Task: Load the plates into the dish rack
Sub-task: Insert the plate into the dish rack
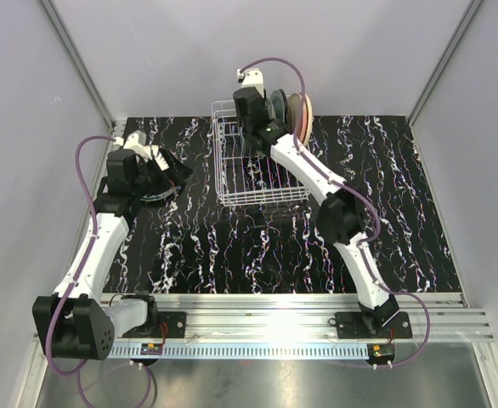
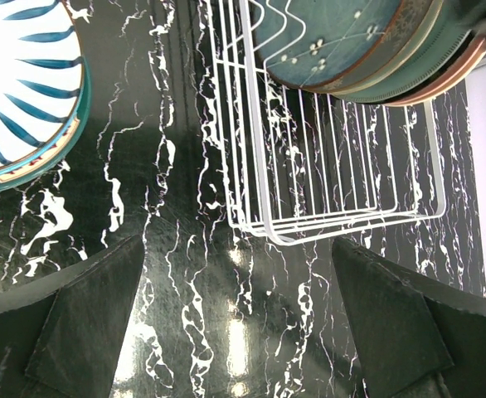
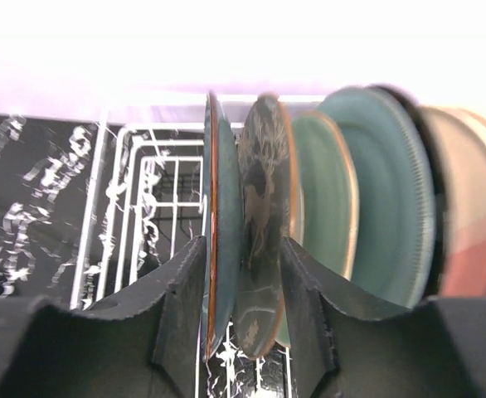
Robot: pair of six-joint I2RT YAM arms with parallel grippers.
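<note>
The white wire dish rack [image 1: 232, 185] stands at the back middle of the table, with several plates [image 1: 293, 112] upright at its far right end. My right gripper [image 1: 248, 126] reaches down into the rack. In the right wrist view its fingers [image 3: 181, 307] are opening around a dark teal plate with an orange rim [image 3: 224, 224]. A grey-brown deer plate [image 3: 264, 207] is pressed beside it, and green and peach plates [image 3: 376, 191] stand behind. My left gripper [image 2: 243, 323] is open and empty over the table, next to a white plate with blue stripes [image 2: 19, 83].
The table top is black marble-patterned [image 1: 232, 246]. The near part of the rack [image 2: 342, 220] has bare slots. Grey walls close in the back and both sides. A metal rail [image 1: 274, 310] runs along the near edge by the arm bases.
</note>
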